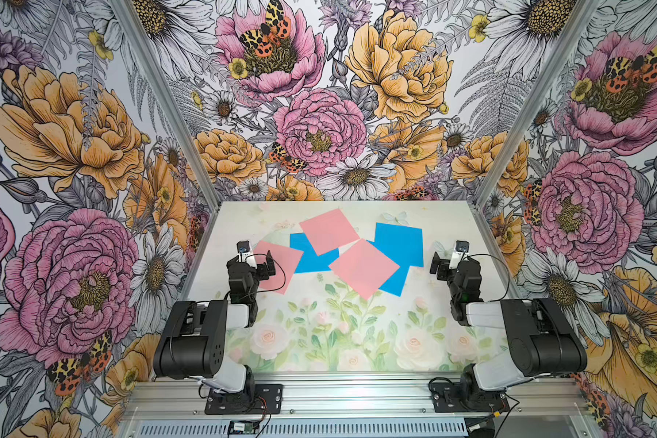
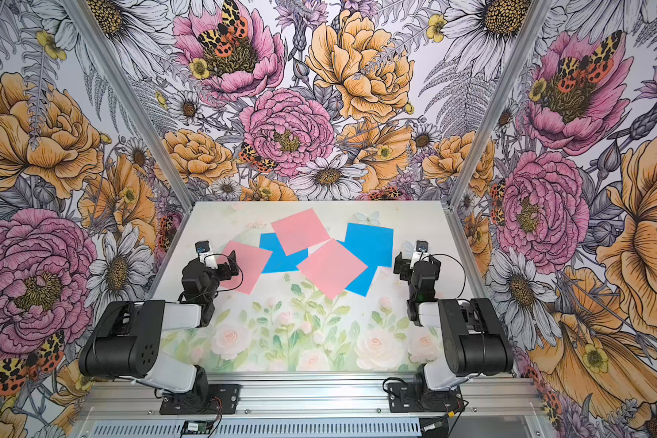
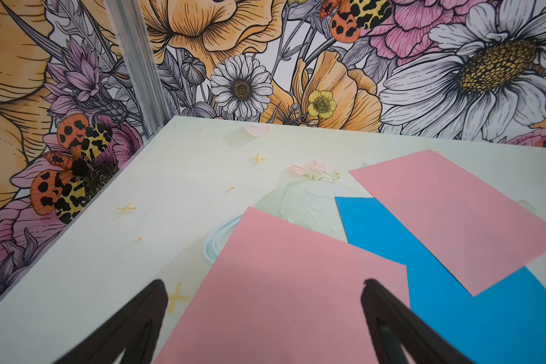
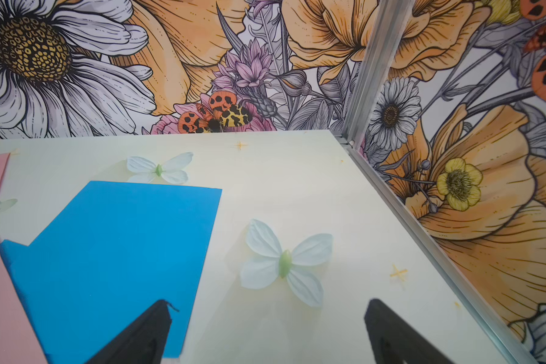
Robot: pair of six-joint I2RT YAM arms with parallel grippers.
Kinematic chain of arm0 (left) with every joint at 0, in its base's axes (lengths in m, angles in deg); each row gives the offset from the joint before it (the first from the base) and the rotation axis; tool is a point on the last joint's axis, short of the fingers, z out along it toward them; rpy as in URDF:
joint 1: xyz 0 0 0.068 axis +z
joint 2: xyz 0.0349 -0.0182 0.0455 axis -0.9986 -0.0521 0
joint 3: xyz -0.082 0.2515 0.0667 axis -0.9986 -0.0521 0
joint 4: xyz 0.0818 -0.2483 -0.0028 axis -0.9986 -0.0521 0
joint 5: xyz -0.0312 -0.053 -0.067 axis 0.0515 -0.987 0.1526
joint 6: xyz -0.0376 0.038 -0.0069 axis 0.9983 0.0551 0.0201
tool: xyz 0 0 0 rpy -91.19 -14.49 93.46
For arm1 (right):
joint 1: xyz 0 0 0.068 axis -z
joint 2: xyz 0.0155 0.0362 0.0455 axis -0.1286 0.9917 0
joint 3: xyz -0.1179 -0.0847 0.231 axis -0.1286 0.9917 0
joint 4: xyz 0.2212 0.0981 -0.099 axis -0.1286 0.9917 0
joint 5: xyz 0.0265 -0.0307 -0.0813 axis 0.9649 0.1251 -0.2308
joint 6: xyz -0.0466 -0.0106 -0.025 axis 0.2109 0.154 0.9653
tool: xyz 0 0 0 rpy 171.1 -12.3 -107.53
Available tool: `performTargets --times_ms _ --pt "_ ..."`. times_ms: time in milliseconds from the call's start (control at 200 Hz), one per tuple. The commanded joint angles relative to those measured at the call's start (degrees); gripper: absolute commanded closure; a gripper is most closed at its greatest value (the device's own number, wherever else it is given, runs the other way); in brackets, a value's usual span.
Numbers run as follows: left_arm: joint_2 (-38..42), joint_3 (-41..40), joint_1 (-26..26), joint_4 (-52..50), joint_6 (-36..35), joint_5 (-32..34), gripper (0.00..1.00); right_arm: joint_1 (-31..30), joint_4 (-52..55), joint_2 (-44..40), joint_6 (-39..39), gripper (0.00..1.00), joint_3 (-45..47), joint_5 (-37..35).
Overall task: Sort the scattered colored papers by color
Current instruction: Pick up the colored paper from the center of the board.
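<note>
Colored papers (image 1: 364, 267), thin square sheets, lie overlapping on the far half of the pastel floral table (image 1: 319, 341): three light pink, three bright blue. Left gripper (image 3: 265, 283) and right gripper (image 4: 265, 305) hover spread, empty.

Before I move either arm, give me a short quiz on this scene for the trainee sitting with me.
1. True or false: the left gripper has its fingers shut on the left-hand light pink square paper sheet.
2. The centre light pink sheet lies: A, on top of the bright blue square paper sheets it overlaps; B, underneath them; C, clear of every other sheet.
3. How many light pink sheets show in both top views?

Key
1. False: the left gripper is open above that sheet.
2. A
3. Three
</note>
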State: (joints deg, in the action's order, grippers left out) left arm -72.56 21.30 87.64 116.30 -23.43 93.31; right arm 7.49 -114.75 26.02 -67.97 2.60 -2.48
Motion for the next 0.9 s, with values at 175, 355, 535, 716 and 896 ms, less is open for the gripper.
performTargets --times_ms 175,355,535,716,896 --pt "0.0 0.8 -0.3 -0.3 -0.7 -0.3 0.01 0.4 0.6 0.4 -0.3 0.0 -1.2 0.9" --pt "0.0 0.8 -0.2 -0.3 -0.7 -0.3 0.01 0.4 0.6 0.4 -0.4 0.01 -1.3 0.9" --pt "0.0 0.8 -0.3 -0.3 -0.7 -0.3 0.01 0.4 0.6 0.4 -0.3 0.01 -1.3 0.9" --pt "-0.1 0.8 -0.3 -0.3 -0.7 -0.3 0.01 0.4 0.5 0.3 -0.3 0.01 -1.3 0.9" --pt "1.3 2.6 0.2 -3.9 -0.1 -0.7 0.01 0.4 2.0 -0.4 -0.5 0.01 -1.6 0.5"
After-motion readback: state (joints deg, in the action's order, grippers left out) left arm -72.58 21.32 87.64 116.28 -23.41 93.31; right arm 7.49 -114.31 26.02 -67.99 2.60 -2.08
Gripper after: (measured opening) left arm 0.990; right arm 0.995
